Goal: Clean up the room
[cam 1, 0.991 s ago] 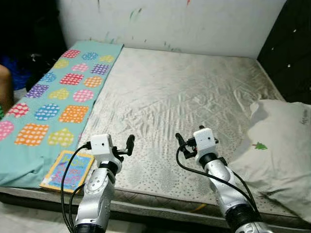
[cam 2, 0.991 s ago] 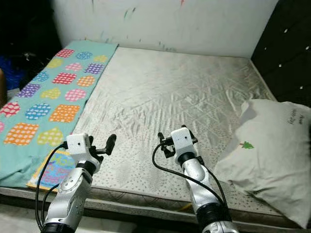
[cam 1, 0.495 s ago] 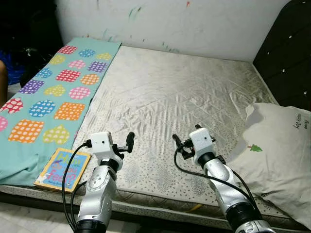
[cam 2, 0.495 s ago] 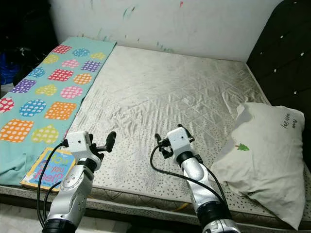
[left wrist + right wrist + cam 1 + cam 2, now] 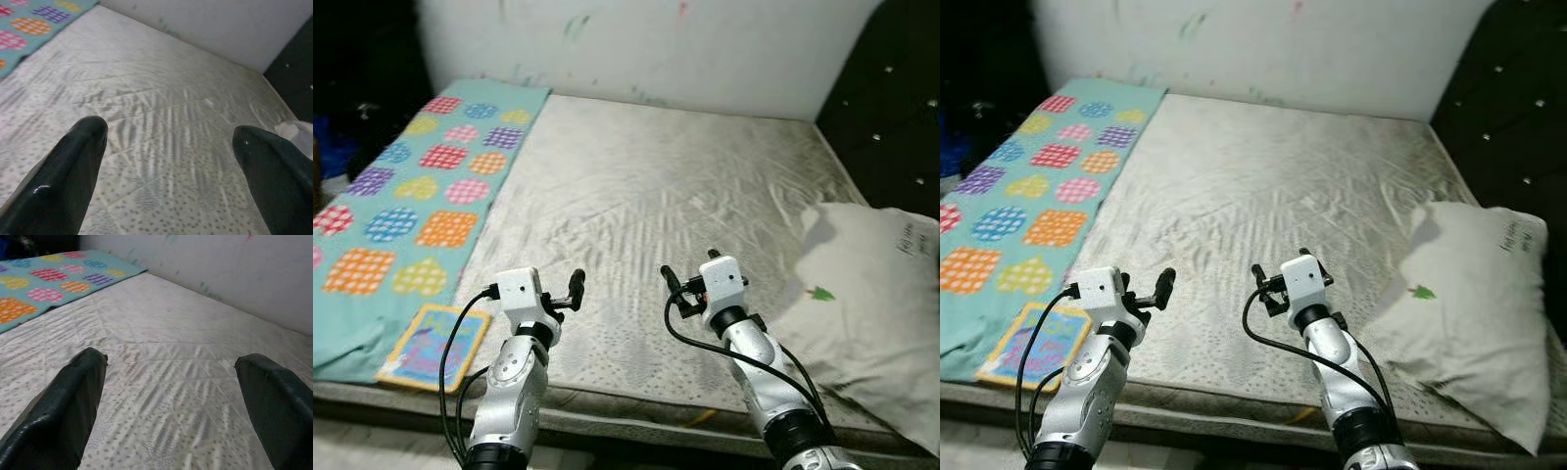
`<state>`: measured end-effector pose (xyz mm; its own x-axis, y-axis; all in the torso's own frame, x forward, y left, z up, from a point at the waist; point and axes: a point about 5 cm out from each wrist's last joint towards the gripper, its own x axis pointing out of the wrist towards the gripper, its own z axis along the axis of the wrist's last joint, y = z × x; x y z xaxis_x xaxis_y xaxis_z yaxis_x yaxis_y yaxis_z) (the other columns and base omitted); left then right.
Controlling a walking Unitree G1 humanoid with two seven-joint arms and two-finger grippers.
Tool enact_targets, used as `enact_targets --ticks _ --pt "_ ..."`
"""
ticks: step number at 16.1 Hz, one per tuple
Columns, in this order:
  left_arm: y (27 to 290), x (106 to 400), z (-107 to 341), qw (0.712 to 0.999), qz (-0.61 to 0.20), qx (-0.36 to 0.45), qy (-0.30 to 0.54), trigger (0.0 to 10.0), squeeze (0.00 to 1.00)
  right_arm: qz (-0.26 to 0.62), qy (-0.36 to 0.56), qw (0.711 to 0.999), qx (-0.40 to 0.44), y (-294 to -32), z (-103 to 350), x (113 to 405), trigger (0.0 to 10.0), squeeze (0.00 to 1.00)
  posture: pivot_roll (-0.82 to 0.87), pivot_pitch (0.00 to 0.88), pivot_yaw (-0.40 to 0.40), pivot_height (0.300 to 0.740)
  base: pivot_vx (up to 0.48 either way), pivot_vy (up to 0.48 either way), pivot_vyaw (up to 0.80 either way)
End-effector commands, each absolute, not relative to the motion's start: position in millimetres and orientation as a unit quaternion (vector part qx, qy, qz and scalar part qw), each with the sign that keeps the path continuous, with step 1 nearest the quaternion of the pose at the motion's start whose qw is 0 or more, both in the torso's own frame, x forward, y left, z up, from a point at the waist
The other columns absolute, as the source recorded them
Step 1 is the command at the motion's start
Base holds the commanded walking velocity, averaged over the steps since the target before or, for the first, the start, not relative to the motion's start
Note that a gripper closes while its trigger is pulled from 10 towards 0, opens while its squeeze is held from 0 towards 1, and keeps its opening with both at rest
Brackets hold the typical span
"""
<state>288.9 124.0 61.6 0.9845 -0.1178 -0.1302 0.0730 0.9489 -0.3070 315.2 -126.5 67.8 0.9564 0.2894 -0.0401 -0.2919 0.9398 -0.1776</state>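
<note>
A bare grey-white mattress (image 5: 666,196) takes up most of the scene, its quilted cover creased, with a white wall (image 5: 656,49) marked by faint coloured streaks behind it and a dark tufted headboard (image 5: 891,108) along the robot's right. A teal blanket (image 5: 421,186) patterned with dotted hearts and squares lies in a long strip down the mattress's left side. A white pillow (image 5: 871,313) with a small green tree print rests on the right part of the bed, against the headboard side. A colourful children's book (image 5: 435,343) lies flat at the near left corner, just beside the blanket's near end.

Both arms are raised over the near edge of the mattress. The left gripper (image 5: 171,147) has its two black fingers spread wide with nothing between them, and the right gripper (image 5: 171,382) is spread just as wide and empty. The left wrist view catches a corner of the pillow; the right wrist view takes in the blanket strip instead
</note>
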Motion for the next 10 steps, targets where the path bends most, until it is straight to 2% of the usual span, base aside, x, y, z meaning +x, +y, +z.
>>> enact_targets --ticks 1,2,10 --pt "116.6 290.0 62.6 0.983 -0.063 -0.158 0.076 10.0 0.0 0.128 0.004 0.988 -0.085 -134.3 70.2 316.2 10.0 0.0 -0.1 0.0 -0.057 0.74 0.0 0.0 -0.8" --pt "116.9 290.0 62.4 0.983 -0.063 -0.157 0.076 10.0 0.0 0.13 0.003 0.988 -0.085 -133.6 70.5 316.3 10.0 0.0 -0.1 0.0 -0.057 0.74 0.0 0.0 -0.64" --pt "118.6 289.1 62.3 0.982 -0.059 -0.16 0.078 10.0 0.0 0.136 0.005 0.987 -0.085 -131.4 70.1 315.5 10.0 0.0 -0.1 0.0 -0.058 0.74 0.0 -0.214 0.0"
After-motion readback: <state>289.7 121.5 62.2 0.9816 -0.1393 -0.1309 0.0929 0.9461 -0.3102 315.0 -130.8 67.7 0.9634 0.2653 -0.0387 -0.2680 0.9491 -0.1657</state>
